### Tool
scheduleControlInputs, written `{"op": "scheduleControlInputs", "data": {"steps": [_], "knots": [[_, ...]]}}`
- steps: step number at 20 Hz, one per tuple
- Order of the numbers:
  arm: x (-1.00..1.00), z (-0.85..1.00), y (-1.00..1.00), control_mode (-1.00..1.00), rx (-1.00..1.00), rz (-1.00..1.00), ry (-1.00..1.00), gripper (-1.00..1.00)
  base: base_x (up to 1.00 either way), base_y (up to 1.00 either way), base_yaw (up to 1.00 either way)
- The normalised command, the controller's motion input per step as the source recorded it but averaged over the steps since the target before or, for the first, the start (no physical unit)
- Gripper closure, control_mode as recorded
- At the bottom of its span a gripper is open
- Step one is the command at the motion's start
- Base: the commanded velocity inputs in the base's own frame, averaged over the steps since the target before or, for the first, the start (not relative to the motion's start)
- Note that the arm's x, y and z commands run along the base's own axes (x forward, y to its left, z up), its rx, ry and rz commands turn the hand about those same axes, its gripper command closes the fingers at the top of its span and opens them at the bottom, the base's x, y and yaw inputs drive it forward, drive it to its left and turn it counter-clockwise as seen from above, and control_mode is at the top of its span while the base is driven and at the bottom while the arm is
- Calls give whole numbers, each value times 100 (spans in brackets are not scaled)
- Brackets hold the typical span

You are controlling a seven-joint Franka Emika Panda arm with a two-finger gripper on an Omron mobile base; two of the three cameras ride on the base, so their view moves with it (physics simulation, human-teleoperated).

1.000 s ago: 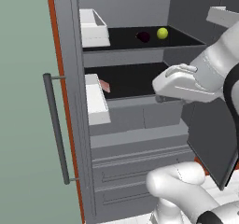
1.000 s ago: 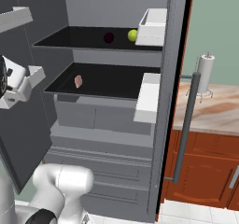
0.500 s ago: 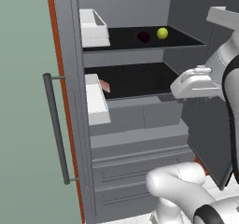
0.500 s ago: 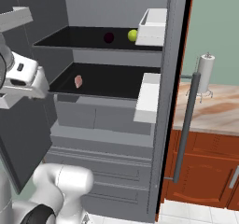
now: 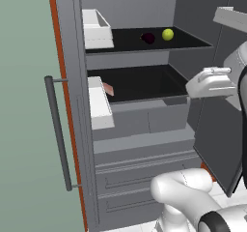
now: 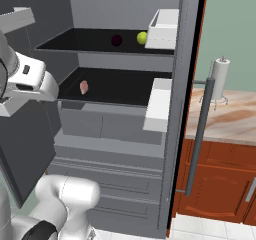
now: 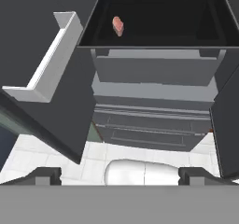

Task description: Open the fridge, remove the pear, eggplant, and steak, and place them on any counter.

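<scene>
Pinkish flat steak (image 7: 118,25) on glossy black shelf (image 7: 186,27).

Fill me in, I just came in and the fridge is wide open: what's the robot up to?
The fridge stands open and the arm is at it, with its gripper open and holding nothing, looking at the lower shelf. The steak lies on that shelf. The pear and the eggplant sit side by side on the shelf above. Nothing has reached the counter yet.
</scene>
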Motion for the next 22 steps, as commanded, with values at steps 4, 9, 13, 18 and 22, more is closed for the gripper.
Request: {"op": "scheduleControlInputs", "data": {"steps": [4, 9, 13, 18, 22], "knots": [[0, -13, -10, -100, 0, 0, -36, -100, 0, 0, 0], [0, -5, -14, -100, 0, 0, -24, -100, 0, 0, 0], [0, 0, -11, -100, 0, 0, -4, -100, 0, 0, 0], [12, 0, -1, -100, 0, -2, 1, -100, 0, 0, 0], [0, 0, -13, -100, 0, -10, 4, -100, 0, 0, 0]]}}
